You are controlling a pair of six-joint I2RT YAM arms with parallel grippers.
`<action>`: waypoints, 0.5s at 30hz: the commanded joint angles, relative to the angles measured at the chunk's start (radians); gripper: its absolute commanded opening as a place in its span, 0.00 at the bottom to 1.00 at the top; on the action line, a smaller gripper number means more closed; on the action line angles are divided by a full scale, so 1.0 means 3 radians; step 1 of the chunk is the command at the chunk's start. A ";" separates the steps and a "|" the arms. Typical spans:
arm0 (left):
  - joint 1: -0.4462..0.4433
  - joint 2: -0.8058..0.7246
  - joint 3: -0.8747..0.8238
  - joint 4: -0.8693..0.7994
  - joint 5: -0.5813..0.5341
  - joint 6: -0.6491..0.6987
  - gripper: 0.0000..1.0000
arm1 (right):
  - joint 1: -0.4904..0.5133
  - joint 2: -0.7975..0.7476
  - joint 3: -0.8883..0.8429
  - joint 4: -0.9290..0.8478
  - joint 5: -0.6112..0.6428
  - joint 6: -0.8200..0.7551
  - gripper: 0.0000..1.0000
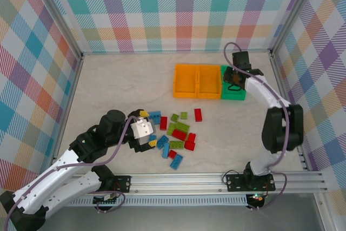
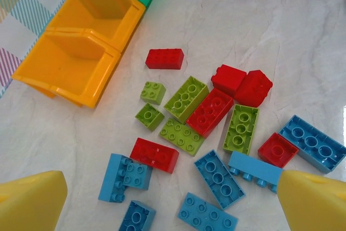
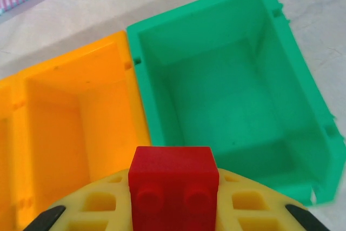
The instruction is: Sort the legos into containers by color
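Observation:
Blue, lime green and red legos [image 1: 175, 133] lie in a loose pile on the table; in the left wrist view a red brick [image 2: 164, 58] is nearest the bins and several blue bricks [image 2: 218, 178] lie at the bottom. My left gripper [image 1: 148, 128] hovers open over the pile's left side, its yellow fingertips [image 2: 32, 204] far apart. Two orange containers [image 1: 186, 81] and a green one [image 1: 233, 89] stand in a row. My right gripper [image 3: 174, 212] is shut on a red lego [image 3: 174, 187], above the near wall between the green bin [image 3: 232, 96] and an orange bin [image 3: 70, 128].
Checked walls enclose the table on three sides. A metal rail [image 1: 216, 179] runs along the near edge by the arm bases. Bare marble surface [image 1: 119, 85] lies left of the bins and behind the pile. The bin insides that I see hold nothing.

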 commanded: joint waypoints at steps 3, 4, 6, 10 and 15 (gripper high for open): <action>-0.0028 -0.0049 -0.0056 0.0113 -0.0027 -0.0071 1.00 | -0.0133 0.0548 0.0402 -0.0215 -0.0034 -0.0023 0.27; -0.0025 -0.0049 -0.0056 0.0114 -0.0030 -0.0076 1.00 | -0.0147 0.0592 0.0415 -0.0215 -0.0012 -0.0001 0.27; -0.0027 -0.0053 -0.0066 0.0133 -0.0023 -0.0082 1.00 | -0.0198 0.0648 0.0424 -0.0197 -0.0034 0.0058 0.28; -0.0023 -0.0022 -0.0066 0.0147 -0.0018 -0.0093 1.00 | -0.0237 0.0691 0.0508 -0.0271 -0.0175 0.0085 0.38; -0.0024 0.0014 -0.0062 0.0154 -0.0037 -0.0099 1.00 | -0.0243 0.0529 0.0559 -0.0341 -0.0241 0.0028 0.45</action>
